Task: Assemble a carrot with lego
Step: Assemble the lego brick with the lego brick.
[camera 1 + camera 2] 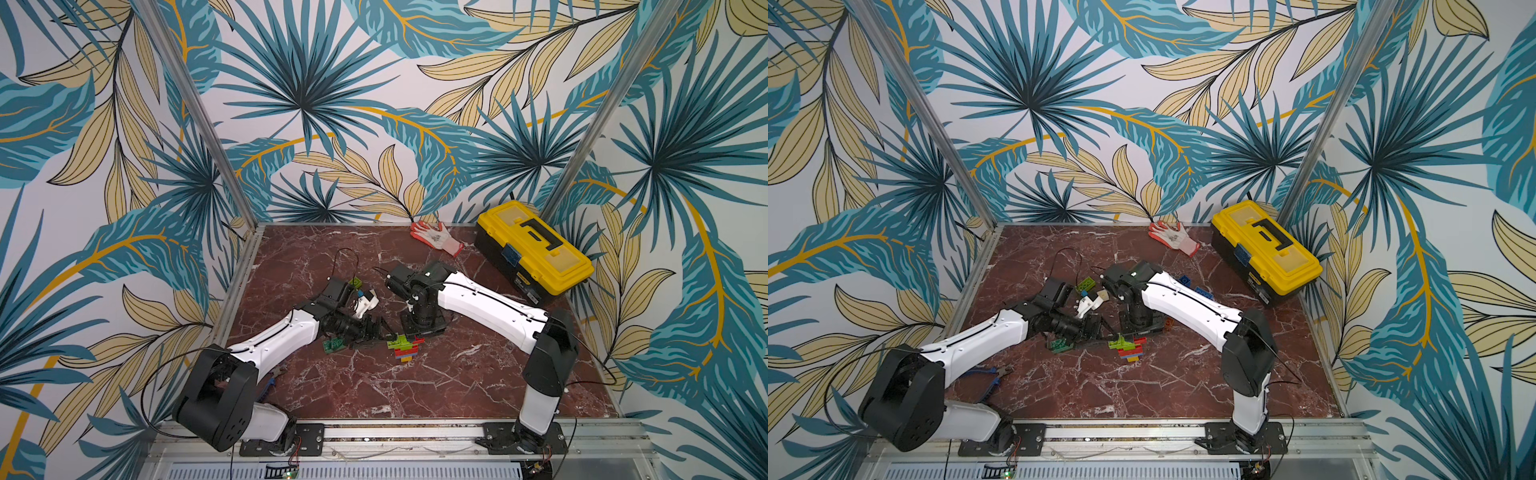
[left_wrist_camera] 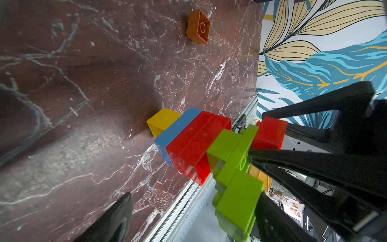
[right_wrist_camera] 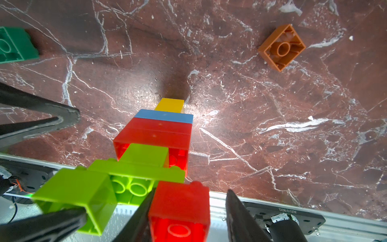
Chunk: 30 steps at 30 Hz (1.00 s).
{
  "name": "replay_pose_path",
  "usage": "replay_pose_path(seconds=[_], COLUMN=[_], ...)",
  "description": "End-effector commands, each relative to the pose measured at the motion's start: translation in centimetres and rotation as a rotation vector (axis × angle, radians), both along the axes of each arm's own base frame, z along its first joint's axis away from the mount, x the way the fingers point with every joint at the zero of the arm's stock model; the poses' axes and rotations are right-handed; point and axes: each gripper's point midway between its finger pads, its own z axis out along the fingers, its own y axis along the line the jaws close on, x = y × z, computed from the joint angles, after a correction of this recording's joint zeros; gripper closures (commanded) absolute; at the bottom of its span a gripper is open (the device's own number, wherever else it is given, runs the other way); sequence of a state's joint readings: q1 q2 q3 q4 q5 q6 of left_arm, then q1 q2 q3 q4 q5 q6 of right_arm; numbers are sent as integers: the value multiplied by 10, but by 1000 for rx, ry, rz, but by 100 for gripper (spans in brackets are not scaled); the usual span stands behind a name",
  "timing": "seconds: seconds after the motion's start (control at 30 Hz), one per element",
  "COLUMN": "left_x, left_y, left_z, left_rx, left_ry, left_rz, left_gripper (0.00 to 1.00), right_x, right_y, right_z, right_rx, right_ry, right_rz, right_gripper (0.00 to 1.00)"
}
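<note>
The lego carrot (image 1: 405, 349) (image 1: 1128, 348) stands mid-table: a yellow tip (image 3: 170, 104), then a blue layer, two red layers (image 2: 194, 142) and lime green bricks (image 3: 83, 192) on top. A loose-looking red brick (image 3: 180, 207) (image 2: 270, 134) sits against the lime green part. My right gripper (image 3: 191, 190) straddles this red brick: one finger touches it, and a gap shows at the other. My left gripper (image 2: 194, 201) stands wide open around the lime green end, with one finger (image 2: 270, 218) against it and the other far off.
An orange brick (image 3: 281, 47) (image 2: 199, 27) lies upside down beyond the carrot. Dark green bricks (image 1: 334, 345) sit under the left wrist, and a lime one (image 1: 356, 283) lies behind it. A yellow toolbox (image 1: 536, 249) and a glove (image 1: 436, 235) are at the back right, and pliers (image 1: 998, 374) at the front left.
</note>
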<state>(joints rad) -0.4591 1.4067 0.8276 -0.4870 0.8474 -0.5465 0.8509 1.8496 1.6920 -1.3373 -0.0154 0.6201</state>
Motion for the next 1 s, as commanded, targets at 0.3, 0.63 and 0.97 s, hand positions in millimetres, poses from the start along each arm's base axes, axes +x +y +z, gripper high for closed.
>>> replay_pose_path(seconds=[0.3,0.63,0.97], left_x=[9,11,10], left_y=[-2,-3,-4], left_z=[11,13,12], left_rx=[7,6,7], left_ry=[-55,-60,-57], left_rz=[-1,-3,-7], left_gripper=[6,5,4], right_x=[-2,3,5], right_y=[-7,-13,-14], right_z=[-9,5,13], right_rx=[-34,-31,-23], right_ry=[14,-32,-48], right_rz=[-2,-11,-13], right_gripper=[45,41,39])
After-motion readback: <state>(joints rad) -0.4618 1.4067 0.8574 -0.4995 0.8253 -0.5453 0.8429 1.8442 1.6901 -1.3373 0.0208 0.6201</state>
